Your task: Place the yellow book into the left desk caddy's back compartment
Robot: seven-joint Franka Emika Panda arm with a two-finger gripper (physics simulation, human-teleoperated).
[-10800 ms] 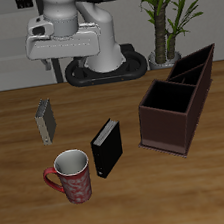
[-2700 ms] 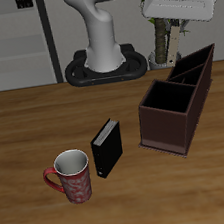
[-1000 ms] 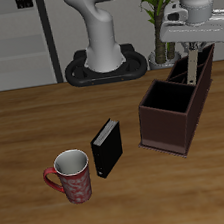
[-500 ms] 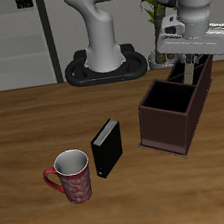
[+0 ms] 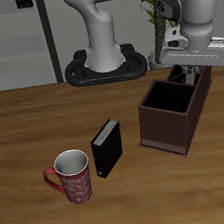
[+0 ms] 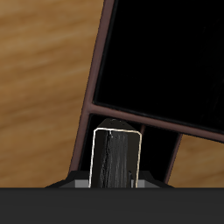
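yellow book clenched in hand, low between left desk caddy walls.

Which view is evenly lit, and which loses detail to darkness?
Exterior view: the mug and black book cast no visible shadows on the table, all evenly lit and sharp. Wrist view: the caddy interior is pure black, no detail; only the yellow book edge reads clearly.

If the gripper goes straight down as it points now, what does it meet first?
Probably the inside of the dark brown desk caddy: the gripper holds the small yellow-edged grey book over its back compartments. The book's lower edge would touch first; depth is unclear.
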